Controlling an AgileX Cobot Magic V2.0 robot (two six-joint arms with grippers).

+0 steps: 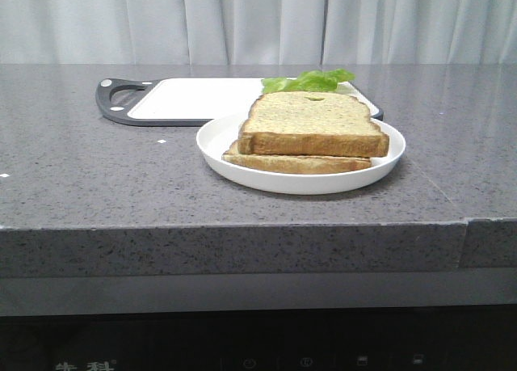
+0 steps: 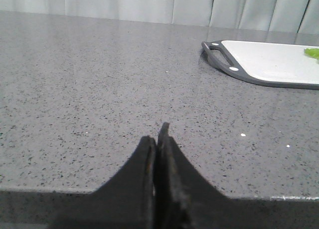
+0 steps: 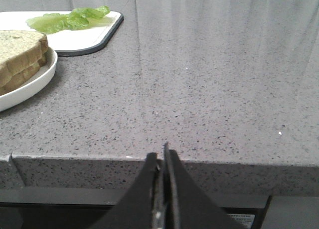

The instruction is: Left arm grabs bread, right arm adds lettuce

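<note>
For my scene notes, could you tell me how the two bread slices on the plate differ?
The top bread slice is thick, with a small notch at its far edge; the bottom slice is thinner and flatter. The top one is fully exposed, while the bottom one shows only its edge. Both are tan, speckled and brown-crusted, stacked on the white plate.

Right gripper (image 3: pixel 163 161) hangs at front edge of grey speckled counter (image 3: pixel 209 89), dark fingers (image 3: pixel 175 189) pressed together, nothing between them. Far across counter, two stacked bread slices: thick bread (image 3: pixel 20 44) atop thinner slice (image 3: pixel 22 74) on white plate (image 3: pixel 35 84). Beyond plate, green lettuce (image 3: pixel 70 19) lies on white cutting board (image 3: pixel 89 37) with dark rim.
</note>
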